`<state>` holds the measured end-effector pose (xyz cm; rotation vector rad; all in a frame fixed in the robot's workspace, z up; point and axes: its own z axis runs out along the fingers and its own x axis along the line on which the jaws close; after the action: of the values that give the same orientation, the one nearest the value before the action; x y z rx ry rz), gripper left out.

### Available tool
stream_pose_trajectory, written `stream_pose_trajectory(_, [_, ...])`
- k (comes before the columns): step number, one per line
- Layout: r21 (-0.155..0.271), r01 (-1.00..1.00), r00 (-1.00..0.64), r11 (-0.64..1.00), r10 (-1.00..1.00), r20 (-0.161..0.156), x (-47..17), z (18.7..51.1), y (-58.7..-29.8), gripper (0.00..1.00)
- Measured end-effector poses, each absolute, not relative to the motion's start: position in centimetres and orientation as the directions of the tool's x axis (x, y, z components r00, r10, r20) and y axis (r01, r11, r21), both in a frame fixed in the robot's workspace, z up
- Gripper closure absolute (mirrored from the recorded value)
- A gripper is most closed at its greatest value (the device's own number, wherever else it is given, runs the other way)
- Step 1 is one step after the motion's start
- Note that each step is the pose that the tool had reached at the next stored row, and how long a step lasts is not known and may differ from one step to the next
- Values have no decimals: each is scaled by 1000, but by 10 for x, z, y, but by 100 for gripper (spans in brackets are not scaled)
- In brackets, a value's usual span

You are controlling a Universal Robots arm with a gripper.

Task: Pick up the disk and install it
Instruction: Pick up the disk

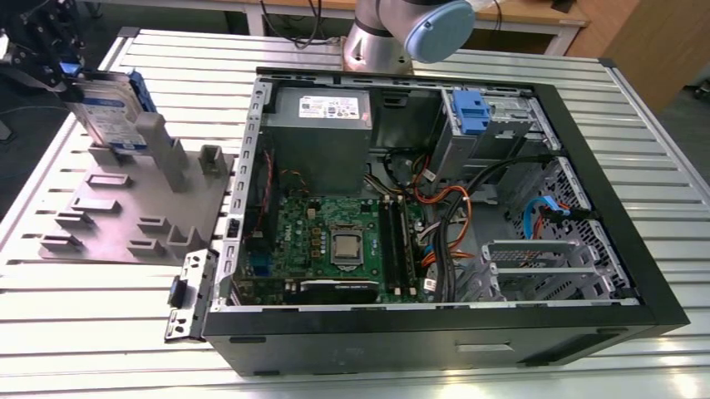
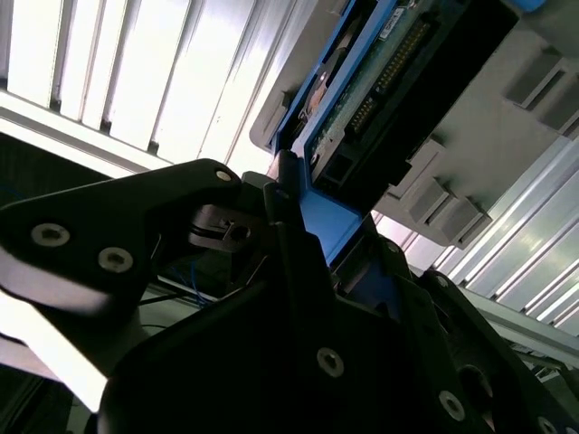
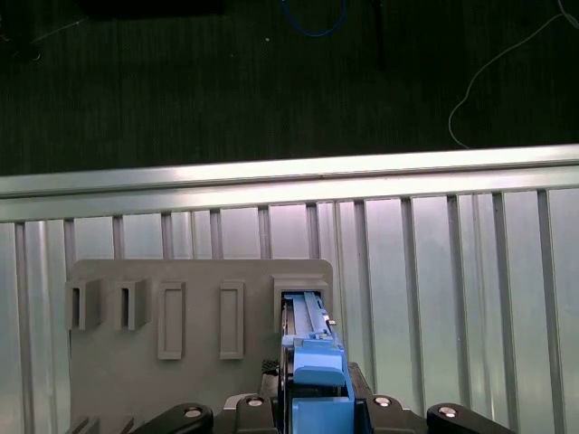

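Observation:
The disk [image 1: 103,110] stands on edge, slightly tilted, at the exterior view's far left, its lower end at a raised slot of the grey fixture plate [image 1: 116,220]. Its label face and one blue rail [image 1: 138,90] show there. My gripper [image 1: 50,68] is shut on its upper end. In the first wrist view the disk [image 3: 312,348] runs from between my gripper [image 3: 317,411] down to the end slot [image 3: 288,303] of the plate. The second wrist view shows the disk's circuit-board side [image 2: 389,81] and my gripper [image 2: 312,231] clamped on the blue rail.
An open black computer case [image 1: 621,274] lies on the slatted metal table [image 1: 89,332], to the exterior view's right of the plate. Inside it are a grey power-supply box [image 1: 322,110], a motherboard [image 1: 332,241], cables and a drive cage with a blue latch [image 1: 470,112]. The arm's base [image 1: 388,37] stands behind the case.

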<state>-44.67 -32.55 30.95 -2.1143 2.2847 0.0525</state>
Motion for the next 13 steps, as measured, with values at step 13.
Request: stream_pose_trajectory(13, [6,-997,-77,77,-996,-44,-447,312,-326,64])
